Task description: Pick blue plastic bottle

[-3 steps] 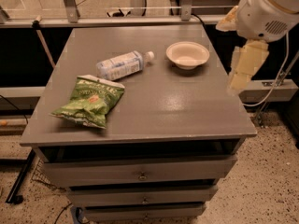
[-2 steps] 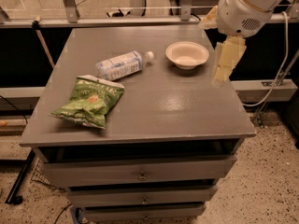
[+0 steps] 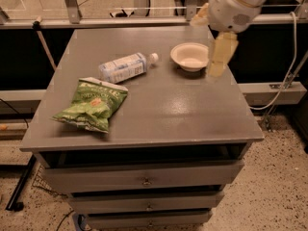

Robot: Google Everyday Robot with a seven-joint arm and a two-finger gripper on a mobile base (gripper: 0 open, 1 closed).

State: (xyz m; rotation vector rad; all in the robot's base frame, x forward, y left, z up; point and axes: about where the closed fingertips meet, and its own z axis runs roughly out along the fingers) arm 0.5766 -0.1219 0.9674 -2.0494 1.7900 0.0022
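Note:
The blue plastic bottle (image 3: 126, 66) lies on its side on the grey table top (image 3: 163, 105), toward the back left, its white cap pointing right toward the bowl. It has a pale blue-and-white label. My gripper (image 3: 217, 60) hangs from the white arm at the upper right, above the table's right side, just right of the white bowl (image 3: 191, 56). It is well to the right of the bottle and holds nothing that I can see.
A green chip bag (image 3: 93, 103) lies at the front left of the table. The white bowl stands at the back right. Drawers sit below the table top. A railing and a white cable (image 3: 284, 76) run behind and to the right.
The arm and gripper have moved left, from beyond the table's right edge to over the table beside the bowl. The bottle, bag and bowl have not moved.

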